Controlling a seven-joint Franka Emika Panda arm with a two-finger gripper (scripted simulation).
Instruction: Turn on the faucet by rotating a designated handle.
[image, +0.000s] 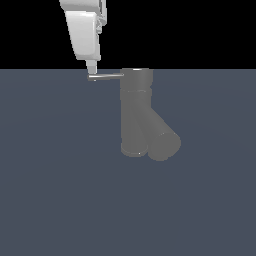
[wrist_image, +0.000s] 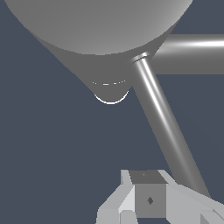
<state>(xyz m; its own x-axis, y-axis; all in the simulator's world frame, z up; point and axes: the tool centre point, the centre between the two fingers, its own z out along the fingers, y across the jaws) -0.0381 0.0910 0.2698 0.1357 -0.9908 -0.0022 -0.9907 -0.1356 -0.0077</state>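
The faucet (image: 135, 112) stands upright in the middle of the exterior view, a matte grey cylinder with its thick spout (image: 163, 143) angling down toward that view's right. The handle (image: 107, 76), a thin light rod, sticks out from the cylinder's top toward the exterior view's left. My gripper (image: 92, 71) comes down from above onto the rod's outer end, its fingers together and touching it. In the wrist view the faucet's top (wrist_image: 100, 26) looms large, the handle (wrist_image: 164, 118) runs past my gripper (wrist_image: 148, 192), and nothing is held between the fingers.
A flat dark blue-grey floor (image: 60, 190) spreads all around the faucet. Behind it is black background. In the wrist view a thicker grey cylinder (wrist_image: 192, 53) branches off beside the handle's root.
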